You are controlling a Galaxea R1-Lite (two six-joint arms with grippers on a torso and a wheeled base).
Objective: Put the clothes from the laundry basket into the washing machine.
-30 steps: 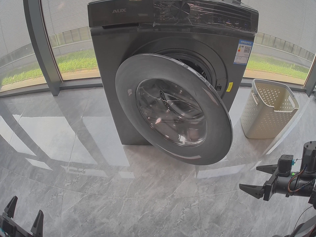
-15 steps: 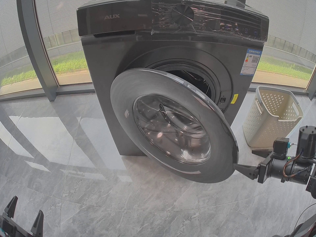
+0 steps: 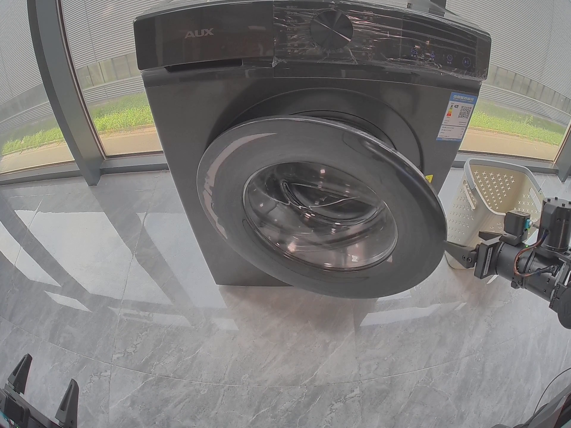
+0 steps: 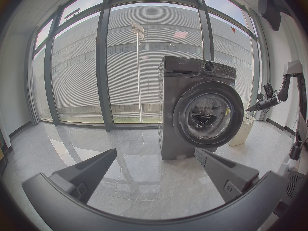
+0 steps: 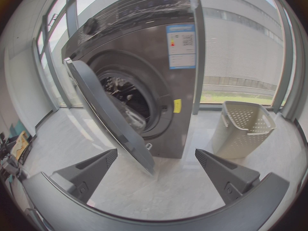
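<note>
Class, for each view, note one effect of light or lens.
Head view: window daylight glares off the floor, and the door glass shows reflections. Left wrist view: straight window frames bow, corners go dark. Right wrist view: edges of the washing machine curve.

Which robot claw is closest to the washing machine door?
The right gripper, at the door free edge by the laundry basket; the left gripper is far back, well away.

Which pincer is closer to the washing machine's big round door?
Right. The right pincer is at the outer edge of the door, near the basket; the left pincer is low over the floor, well away from it.
</note>
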